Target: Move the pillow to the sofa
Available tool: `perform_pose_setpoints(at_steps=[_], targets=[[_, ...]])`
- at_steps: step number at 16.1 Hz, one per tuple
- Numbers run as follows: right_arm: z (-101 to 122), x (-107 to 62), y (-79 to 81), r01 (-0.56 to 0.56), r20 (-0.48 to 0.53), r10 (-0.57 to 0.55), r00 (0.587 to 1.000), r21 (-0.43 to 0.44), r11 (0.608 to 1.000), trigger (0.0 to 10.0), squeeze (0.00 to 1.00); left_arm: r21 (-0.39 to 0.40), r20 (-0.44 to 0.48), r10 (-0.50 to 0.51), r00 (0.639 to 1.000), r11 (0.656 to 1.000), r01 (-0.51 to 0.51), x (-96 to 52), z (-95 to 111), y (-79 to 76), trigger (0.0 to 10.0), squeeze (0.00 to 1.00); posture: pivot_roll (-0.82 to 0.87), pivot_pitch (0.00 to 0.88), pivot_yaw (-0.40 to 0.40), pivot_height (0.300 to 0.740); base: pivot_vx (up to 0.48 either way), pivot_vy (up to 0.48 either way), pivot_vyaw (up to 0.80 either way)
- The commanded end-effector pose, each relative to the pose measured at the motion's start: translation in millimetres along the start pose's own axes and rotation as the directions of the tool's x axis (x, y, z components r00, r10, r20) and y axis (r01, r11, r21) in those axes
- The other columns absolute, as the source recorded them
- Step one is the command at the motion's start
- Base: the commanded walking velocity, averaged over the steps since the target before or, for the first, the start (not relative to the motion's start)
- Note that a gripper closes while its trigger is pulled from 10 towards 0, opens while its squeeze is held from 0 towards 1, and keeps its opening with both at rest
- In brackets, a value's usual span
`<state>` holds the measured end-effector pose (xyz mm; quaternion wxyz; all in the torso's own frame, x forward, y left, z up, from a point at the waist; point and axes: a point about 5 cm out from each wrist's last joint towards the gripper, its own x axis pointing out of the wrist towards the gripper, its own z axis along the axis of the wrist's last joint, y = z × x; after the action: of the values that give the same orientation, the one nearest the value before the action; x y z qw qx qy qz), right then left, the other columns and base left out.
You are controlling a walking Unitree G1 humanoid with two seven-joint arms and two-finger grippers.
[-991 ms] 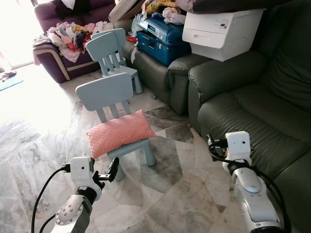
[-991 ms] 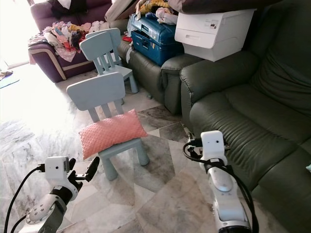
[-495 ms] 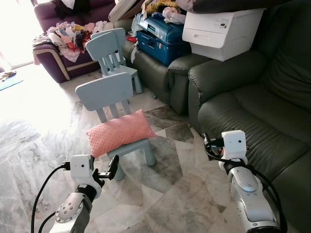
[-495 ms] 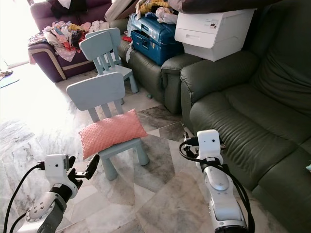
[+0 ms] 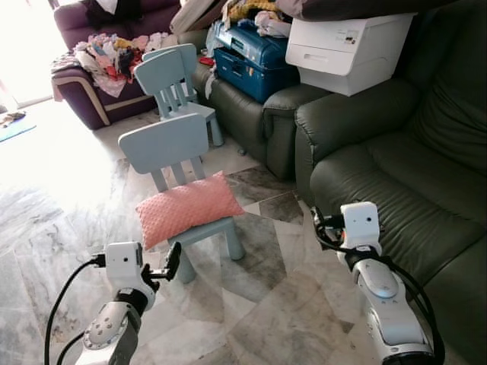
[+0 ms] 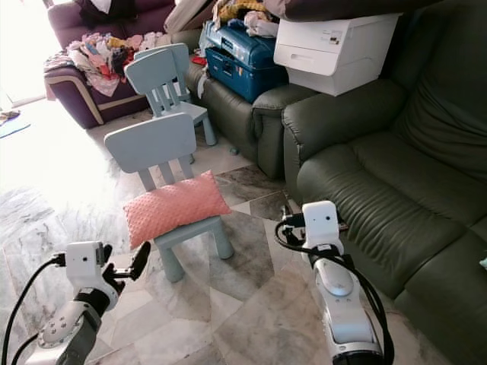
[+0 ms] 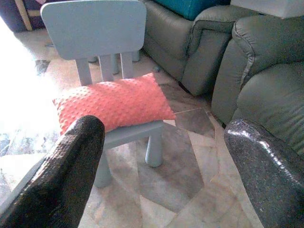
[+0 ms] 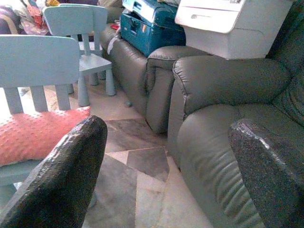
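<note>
A salmon-pink pillow (image 5: 189, 207) lies on the seat of a small light-blue chair (image 5: 164, 142) on the marble floor. The dark green leather sofa (image 5: 396, 171) fills the right side. My left gripper (image 5: 172, 260) hovers low, in front of the chair and a little to its left. It is open and holds nothing; in its wrist view the pillow (image 7: 111, 102) sits between the spread fingers (image 7: 71, 166). My right gripper (image 5: 317, 220) hangs open beside the sofa's front edge, right of the chair, with the sofa seat (image 8: 209, 142) ahead of it.
A second blue chair (image 5: 173, 72) stands behind the first. A blue suitcase (image 5: 247, 57) and a white storage box rest on the green armchairs at the back. A purple sofa with clothes (image 5: 99, 53) stands far left. Bare floor lies between chair and sofa.
My right arm has shifted left and a little forward, nearer the gap between chair and sofa. The left gripper has drifted slightly left. The pillow and chair have stayed put.
</note>
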<state>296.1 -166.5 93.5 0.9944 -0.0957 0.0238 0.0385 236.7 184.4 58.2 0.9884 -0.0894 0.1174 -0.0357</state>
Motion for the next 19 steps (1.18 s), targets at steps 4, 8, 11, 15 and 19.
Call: perform_pose_setpoints(at_steps=[4,8,11,15,19], targets=[[11,11.1,10.2,-0.086,0.026,0.087,0.996,-0.020,0.996,10.0,0.00,0.002,0.059,0.059,0.997,0.998,-0.059,3.1,10,2.8,10.0,0.00,-0.15,0.000,0.030,0.740,0.000,0.000,0.00],[21,19.9,4.5,-0.118,0.038,0.120,0.992,-0.053,0.992,10.0,0.00,-0.042,0.063,0.090,0.994,0.995,-0.088,2.0,0,-4.5,10.0,0.00,-0.16,0.000,-0.020,0.740,0.000,0.000,0.00],[21,20.2,3.8,-0.122,0.040,0.124,0.991,-0.054,0.991,10.0,0.00,-0.047,0.066,0.086,0.994,0.995,-0.083,3.3,-1,-8.7,10.0,0.00,-0.18,0.000,-0.012,0.740,0.000,0.000,0.00],[17,15.2,6.3,-0.106,0.034,0.107,0.994,-0.035,0.994,10.0,0.00,-0.027,0.077,0.084,0.993,0.996,-0.082,5.9,4,-2.2,10.0,0.00,-0.18,0.000,0.019,0.740,0.000,0.000,0.00],[15,13.1,6.3,-0.100,0.033,0.101,0.994,-0.031,0.995,10.0,0.00,-0.038,0.098,0.105,0.990,0.994,-0.102,5.9,8,1.8,10.0,0.00,-0.18,0.000,0.027,0.740,0.000,0.000,0.00]])
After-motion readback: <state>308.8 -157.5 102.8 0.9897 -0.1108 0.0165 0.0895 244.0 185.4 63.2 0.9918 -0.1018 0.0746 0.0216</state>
